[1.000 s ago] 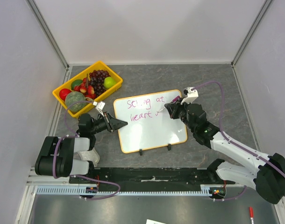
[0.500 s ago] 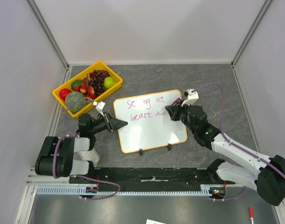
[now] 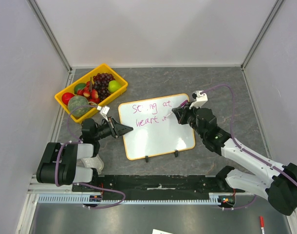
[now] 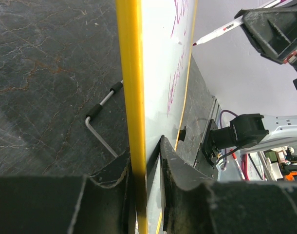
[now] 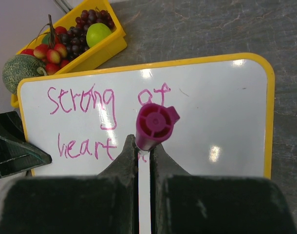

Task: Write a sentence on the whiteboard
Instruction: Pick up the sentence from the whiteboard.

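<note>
Top external view is showing the right hand point(image 3: 179, 114) sitting a touch left of where it was half a second ago, after first sliding right along line 2. Its fingers are staying pressed together on the marker point(image 3: 171, 116), and the right wrist view is showing the barrel pinched between them. The sentence point(image 3: 151, 113) is growing: 1 second ago only a faint stroke was trailing "heart", and now a small "a" with a tail is standing after it. Line 1 is reading "Strong at" and is looking finished.

The board point(image 3: 160, 141) is standing propped up in the middle of the table point(image 3: 226, 92), near the fruit tray point(image 3: 116, 74), and it is not shifting between the pictures. The left hand point(image 3: 123, 129) is staying put, clamped on the board's left edge; the left wrist view is showing the yellow frame gripped between its 2 fingers.

My judgement is that the robot is working partway through the last word, so the writing is well along but not done. Whether the tip is touching the surface right now I cannot tell. The coming strokes are calling for light, steady contact while travelling right, and the left hand's hold is mattering: a slip there could skew the letters.
</note>
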Robot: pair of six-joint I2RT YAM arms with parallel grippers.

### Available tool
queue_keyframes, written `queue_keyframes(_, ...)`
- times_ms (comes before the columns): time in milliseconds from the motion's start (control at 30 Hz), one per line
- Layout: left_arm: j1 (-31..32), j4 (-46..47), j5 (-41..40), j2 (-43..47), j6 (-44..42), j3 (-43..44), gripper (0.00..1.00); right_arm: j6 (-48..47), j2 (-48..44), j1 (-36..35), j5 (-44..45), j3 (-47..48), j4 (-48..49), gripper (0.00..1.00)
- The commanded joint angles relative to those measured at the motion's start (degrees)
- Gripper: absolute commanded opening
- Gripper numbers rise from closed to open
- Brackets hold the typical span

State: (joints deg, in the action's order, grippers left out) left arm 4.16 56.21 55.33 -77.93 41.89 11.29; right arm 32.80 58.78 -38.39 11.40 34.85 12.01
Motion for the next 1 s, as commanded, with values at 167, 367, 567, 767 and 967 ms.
queue_keyframes(167,0.23,-0.66,-1.89,-0.73,-4.71,0.58,0.02,-2.56,0.62,0.51,2.31,6.37,0.65,0.0)
queue_keyframes(367,0.23,-0.66,-1.81,-0.64,-4.71,0.58,0.02,-2.39,2.74,1.12,3.28,6.63,0.82,0.0)
queue_keyframes(567,0.32,-0.66,-1.89,-0.64,-4.71,0.58,0.02,-1.95,3.62,1.83,3.54,5.32,1.61,0.0)
queue_keyframes(767,0.23,-0.66,-1.81,-0.73,-4.71,0.58,0.02,-1.95,3.71,2.18,3.11,3.91,1.97,0.0)
queue_keyframes(967,0.32,-0.66,-1.81,-0.73,-4.62,0.58,0.02,-1.95,3.36,2.27,1.7,2.15,1.88,0.0)
